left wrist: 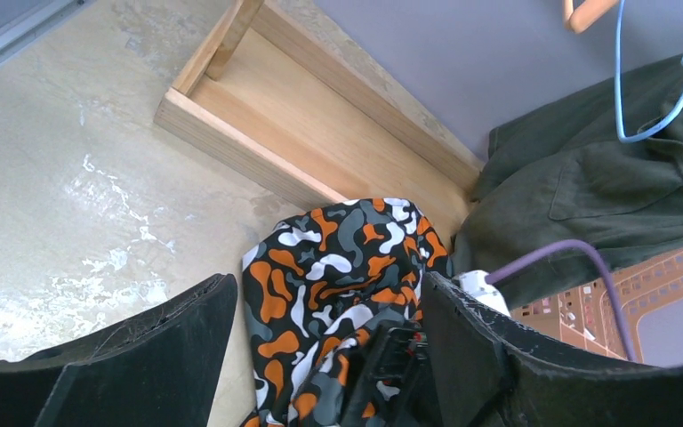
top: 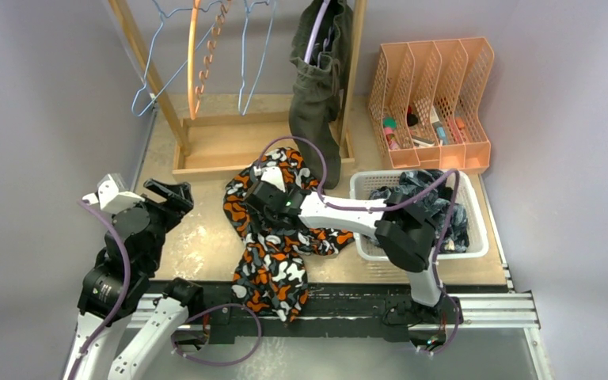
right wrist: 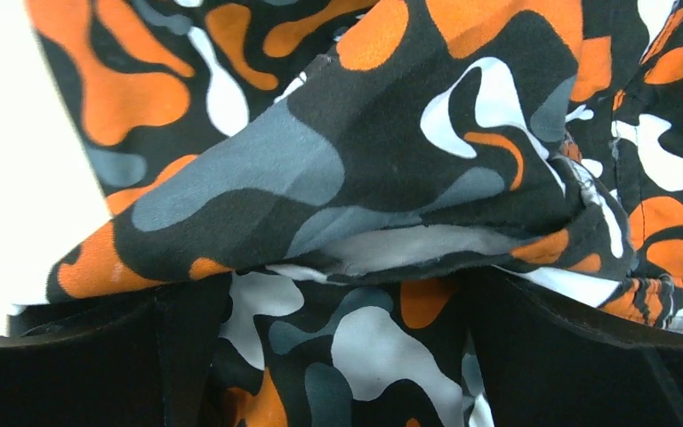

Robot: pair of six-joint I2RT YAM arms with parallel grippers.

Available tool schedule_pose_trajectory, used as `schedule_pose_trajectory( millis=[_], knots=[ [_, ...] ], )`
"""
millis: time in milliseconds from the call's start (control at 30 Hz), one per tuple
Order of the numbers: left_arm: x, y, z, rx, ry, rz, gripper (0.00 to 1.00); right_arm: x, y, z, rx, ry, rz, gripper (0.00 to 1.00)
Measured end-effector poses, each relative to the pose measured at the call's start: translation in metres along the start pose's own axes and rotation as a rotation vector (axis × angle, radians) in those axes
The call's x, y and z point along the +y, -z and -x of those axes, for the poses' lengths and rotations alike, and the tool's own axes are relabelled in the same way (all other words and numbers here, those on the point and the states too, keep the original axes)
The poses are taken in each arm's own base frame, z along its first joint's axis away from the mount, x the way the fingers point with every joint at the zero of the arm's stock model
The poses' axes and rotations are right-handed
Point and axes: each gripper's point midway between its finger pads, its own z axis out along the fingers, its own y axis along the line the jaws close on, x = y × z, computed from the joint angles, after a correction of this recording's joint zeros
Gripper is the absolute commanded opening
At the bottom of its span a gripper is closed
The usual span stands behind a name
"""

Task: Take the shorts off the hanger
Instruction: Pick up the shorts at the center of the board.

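Right claw (right wrist: pixel 333 302) wide open, orange-black-white camo shorts (right wrist: pixel 391 133) loose between its jaws.

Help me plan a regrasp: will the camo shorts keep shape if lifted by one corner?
Probably not: the camo shorts lie crumpled in soft folds, so they'd likely droop. Seemingly thin and light, bunching at the right tool.

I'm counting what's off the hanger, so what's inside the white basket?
The white basket holds a heap of dark fabric, part of it pale-printed. The right arm crosses its near left part, so what lies under there, and how many pieces there are, cannot be seen.
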Motion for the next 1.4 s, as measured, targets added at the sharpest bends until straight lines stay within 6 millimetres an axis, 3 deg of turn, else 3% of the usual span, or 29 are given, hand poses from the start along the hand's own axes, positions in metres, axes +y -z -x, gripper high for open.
schedule_pose_trajectory(
  millis=[67,133,233,533,767,867,967,1067,1167,1300,1400],
  knots=[
    [0.001,0.002,0.004,-0.012,0.004,0.002,0.74,-0.004,-0.013,-0.005,0.008,0.021,-0.034,0.99],
    [0.001,0.005,0.008,-0.029,0.011,0.001,0.74,-0.008,-0.028,-0.017,0.034,0.043,-0.058,0.92],
    [0.005,0.009,0.015,-0.058,0.019,0.009,0.73,-0.007,-0.046,-0.027,0.045,0.048,-0.062,0.72],
    [0.032,0.014,0.018,-0.092,-0.012,0.113,0.72,0.002,-0.057,-0.021,-0.054,-0.024,-0.008,0.0],
    [0.027,0.008,0.012,-0.056,-0.031,0.123,0.73,0.002,-0.043,-0.028,-0.052,-0.03,0.052,0.0],
    [0.022,0.006,0.011,-0.033,-0.037,0.117,0.74,-0.001,-0.027,-0.031,-0.038,-0.017,0.075,0.0],
    [0.021,0.007,0.01,-0.018,-0.043,0.114,0.74,0.0,0.0,-0.017,-0.064,-0.021,0.12,0.0],
    [0.022,0.009,0.008,-0.009,-0.049,0.118,0.74,0.007,0.039,0.014,-0.137,-0.053,0.2,0.0],
    [0.022,0.009,0.007,-0.003,-0.049,0.112,0.74,0.01,0.089,0.046,-0.241,-0.099,0.303,0.0],
    [0.019,0.009,0.005,0.011,-0.05,0.101,0.74,0.002,0.149,0.066,-0.347,-0.139,0.434,0.0],
    [0.018,0.009,0.003,0.025,-0.056,0.096,0.74,-0.003,0.182,0.071,-0.396,-0.149,0.515,0.0]
  ],
)
